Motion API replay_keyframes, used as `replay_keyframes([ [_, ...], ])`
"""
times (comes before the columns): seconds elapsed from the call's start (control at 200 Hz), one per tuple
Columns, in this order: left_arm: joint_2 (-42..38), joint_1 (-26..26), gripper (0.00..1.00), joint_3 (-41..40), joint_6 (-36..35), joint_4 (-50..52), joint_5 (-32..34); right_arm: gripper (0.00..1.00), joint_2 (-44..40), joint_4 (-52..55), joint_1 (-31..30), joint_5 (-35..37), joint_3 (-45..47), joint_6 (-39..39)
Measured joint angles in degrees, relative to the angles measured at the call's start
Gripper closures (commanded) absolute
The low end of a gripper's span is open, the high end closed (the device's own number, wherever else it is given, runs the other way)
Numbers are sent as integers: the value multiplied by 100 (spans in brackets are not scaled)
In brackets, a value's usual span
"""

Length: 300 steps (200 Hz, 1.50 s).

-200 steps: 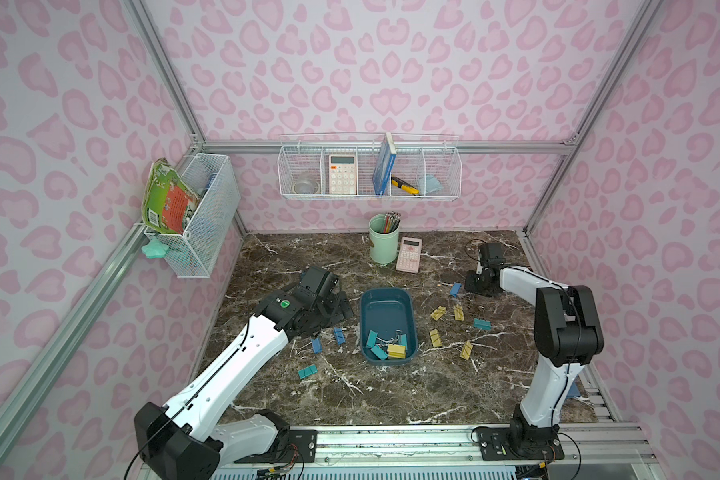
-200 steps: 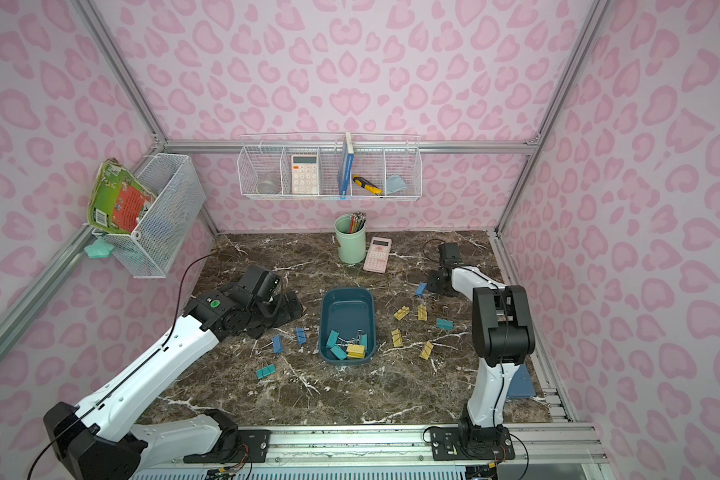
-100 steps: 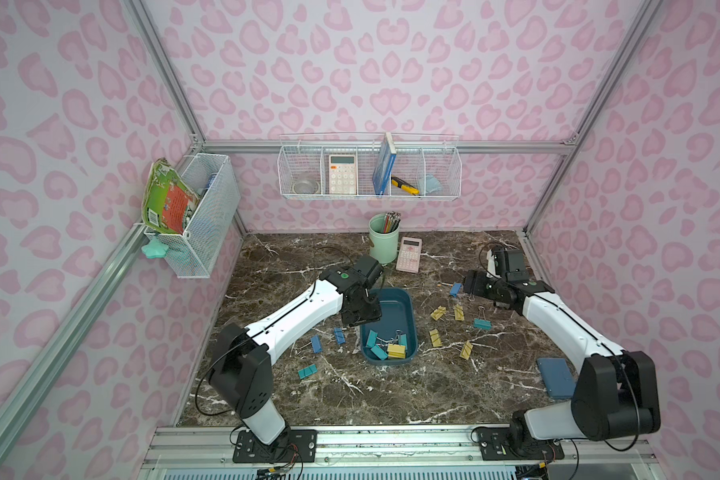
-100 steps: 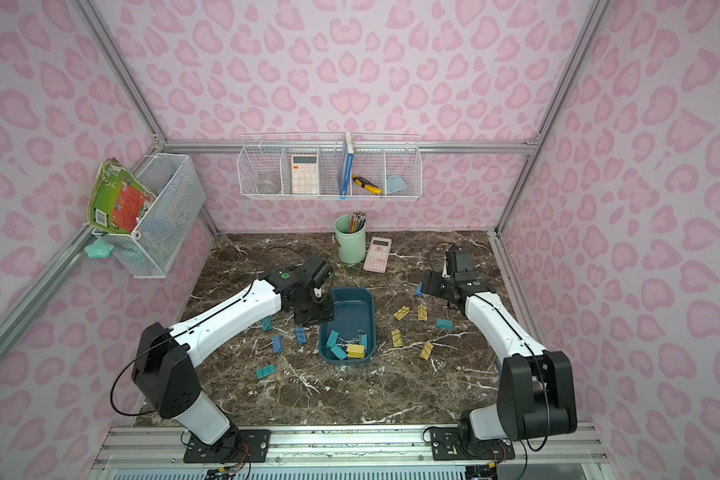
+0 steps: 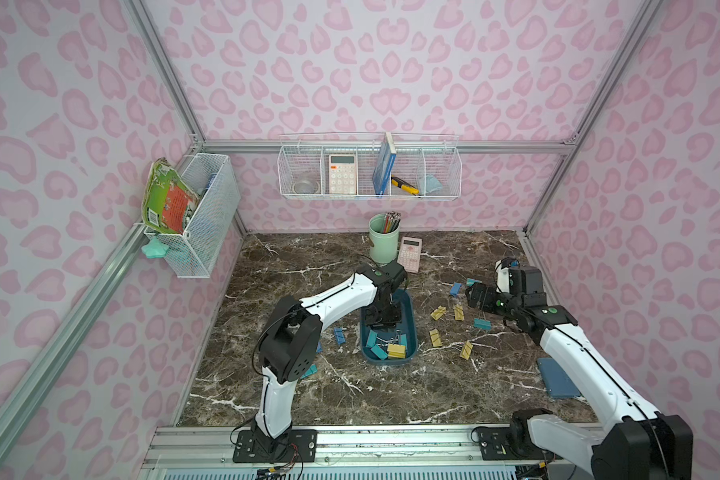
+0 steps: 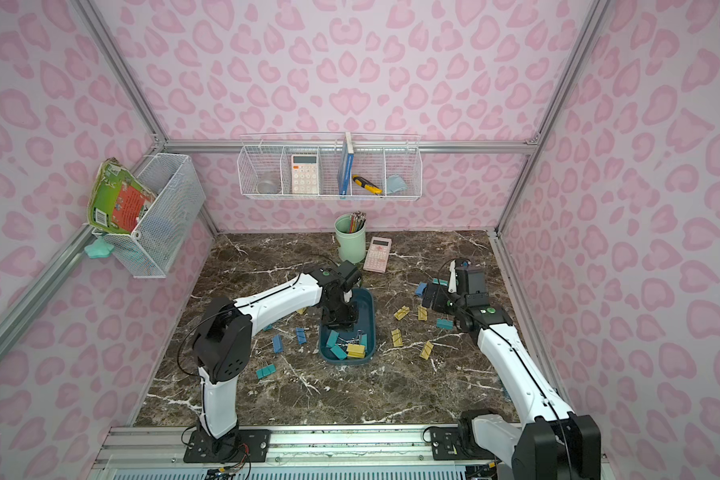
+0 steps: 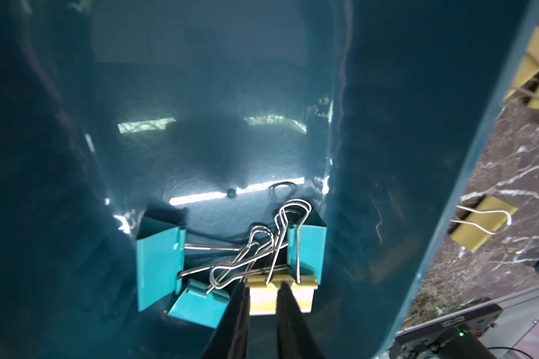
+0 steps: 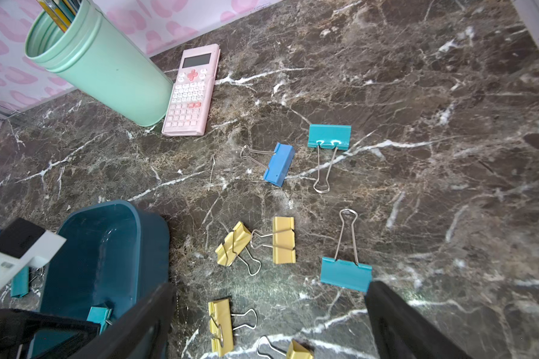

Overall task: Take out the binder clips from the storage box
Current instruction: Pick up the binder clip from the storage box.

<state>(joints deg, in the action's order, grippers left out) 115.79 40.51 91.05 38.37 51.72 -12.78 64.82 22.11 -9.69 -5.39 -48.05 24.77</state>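
Note:
The dark teal storage box [image 5: 410,316] [image 6: 371,316] lies mid-table. At its near end sit several binder clips: a yellow one [image 7: 305,296] [image 5: 395,351] and teal ones [image 7: 157,264] with tangled wire handles. My left gripper [image 7: 263,284] [image 5: 385,320] reaches down inside the box, fingers nearly together, their tips still above and behind the clips. Right of the box, my right gripper [image 8: 269,289] [image 5: 476,297] hangs wide open and empty over loose yellow [image 8: 283,241], teal [image 8: 346,275] and blue [image 8: 279,163] clips on the table.
More clips lie left of the box: blue [image 6: 300,334] and teal [image 6: 265,370]. A mint pencil cup [image 5: 383,243] and pink calculator [image 5: 409,253] stand behind the box. A flat blue thing [image 5: 558,378] lies front right. White wire baskets [image 5: 368,174] hang on the walls.
My left gripper moved from left of the box into it, and its fingers closed from wide to nearly together. My right gripper opened wide and shifted from the back right toward the loose clips.

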Motion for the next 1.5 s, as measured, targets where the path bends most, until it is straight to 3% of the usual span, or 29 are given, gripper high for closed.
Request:
replay_keyframes([
  [0.465,544,168,82,179,-146,55,-136,1,-13,48,-11,-20,15,0],
  [0.605,601,184,91,160,-155,48,-127,1,4,52,-20,-24,-37,0],
  [0.675,601,188,100,138,-151,39,-129,1,7,55,-22,-28,-42,0],
  [0.86,457,197,100,48,-142,46,4,1,37,55,-81,-26,-42,0],
  [1.23,-601,96,100,-57,46,219,669,1,485,13,-852,186,-398,28],
  [1.5,-2085,-391,100,-1025,481,400,1473,1,1228,-162,-1818,332,-986,50],
])
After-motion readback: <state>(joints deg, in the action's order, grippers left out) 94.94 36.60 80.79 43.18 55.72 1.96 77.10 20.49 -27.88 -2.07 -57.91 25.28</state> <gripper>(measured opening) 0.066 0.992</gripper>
